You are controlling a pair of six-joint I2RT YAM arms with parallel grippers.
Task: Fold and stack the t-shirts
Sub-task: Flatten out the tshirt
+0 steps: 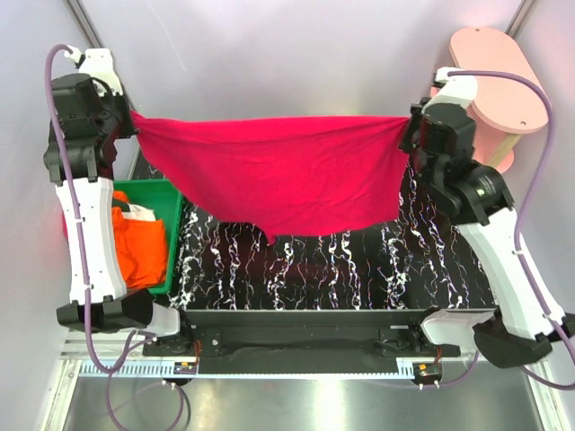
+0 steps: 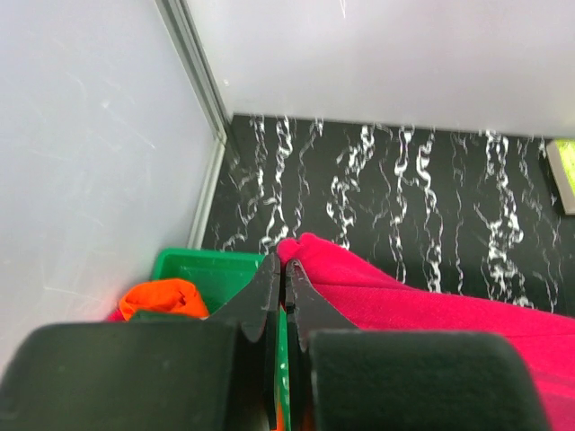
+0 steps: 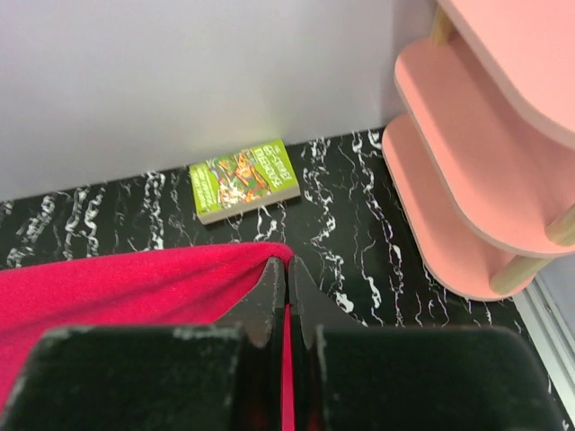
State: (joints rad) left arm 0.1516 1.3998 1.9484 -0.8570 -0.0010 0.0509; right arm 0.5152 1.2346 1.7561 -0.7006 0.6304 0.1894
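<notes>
A crimson-red t-shirt [image 1: 278, 175] hangs stretched in the air between my two grippers, above the black marbled table [image 1: 359, 269]. My left gripper [image 1: 133, 121] is shut on its left corner, seen in the left wrist view [image 2: 284, 259] with red cloth [image 2: 431, 305] running right. My right gripper [image 1: 411, 121] is shut on its right corner, seen in the right wrist view [image 3: 287, 261] with red cloth [image 3: 117, 287] running left. An orange t-shirt [image 1: 142, 247] and a white one [image 1: 135, 213] lie in the green bin [image 1: 172, 202] at the left. The magenta-pink shirt is mostly out of view.
A pink tiered shelf [image 1: 499, 90] stands at the back right, close to my right arm, also in the right wrist view [image 3: 476, 180]. A small green-covered book [image 3: 243, 178] lies on the table by the back wall. White walls enclose the back and sides.
</notes>
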